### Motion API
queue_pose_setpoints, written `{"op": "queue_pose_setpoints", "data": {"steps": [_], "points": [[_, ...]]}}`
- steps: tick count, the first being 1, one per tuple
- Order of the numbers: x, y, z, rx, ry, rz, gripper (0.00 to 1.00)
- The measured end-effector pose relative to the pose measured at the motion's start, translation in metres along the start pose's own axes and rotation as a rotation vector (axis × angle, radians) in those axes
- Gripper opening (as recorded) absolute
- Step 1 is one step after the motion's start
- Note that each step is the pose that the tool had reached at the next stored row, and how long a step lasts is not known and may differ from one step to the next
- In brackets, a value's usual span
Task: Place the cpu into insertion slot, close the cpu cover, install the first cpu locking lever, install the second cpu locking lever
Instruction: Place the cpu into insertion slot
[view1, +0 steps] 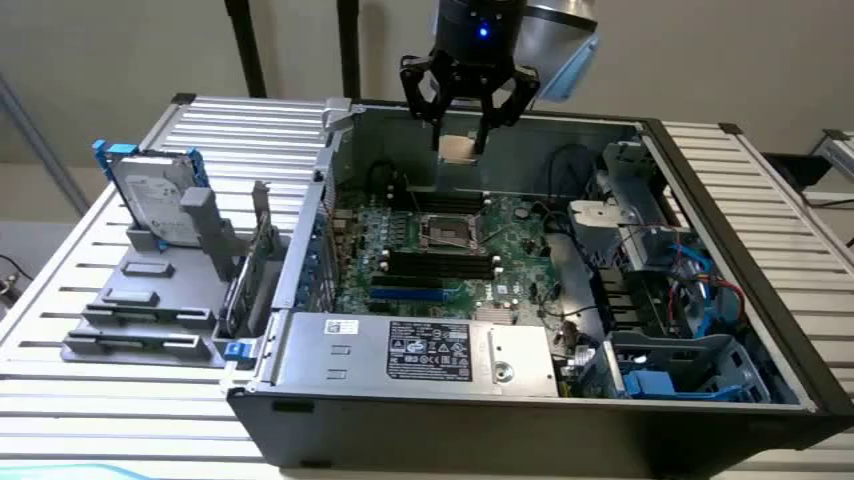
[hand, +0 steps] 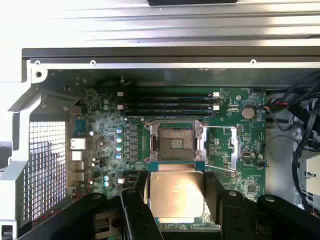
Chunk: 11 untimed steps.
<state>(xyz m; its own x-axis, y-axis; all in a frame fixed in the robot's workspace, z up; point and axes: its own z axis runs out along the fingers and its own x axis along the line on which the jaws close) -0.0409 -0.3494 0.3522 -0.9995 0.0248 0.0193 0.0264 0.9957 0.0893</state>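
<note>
While it hangs above the open computer case (view1: 441, 425), gripper (view1: 466, 122) clamped on the cpu (view1: 461, 147) by two opposite edges, chip held level and well above the green circuit board (view1: 518, 245), insertion slot (view1: 447, 232) below uncovered, dark centre showing, case lying on the slatted counter (view1: 80, 410).

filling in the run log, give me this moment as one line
end effector: shut on cpu | cpu: held in the air over the open case, not seated | insertion slot: empty
</note>
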Motion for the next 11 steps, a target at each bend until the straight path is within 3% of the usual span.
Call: {"op": "queue_pose_setpoints", "data": {"steps": [11], "points": [[0.0, 0.0, 0.0, 0.0, 0.0, 0.0, 0.54]]}}
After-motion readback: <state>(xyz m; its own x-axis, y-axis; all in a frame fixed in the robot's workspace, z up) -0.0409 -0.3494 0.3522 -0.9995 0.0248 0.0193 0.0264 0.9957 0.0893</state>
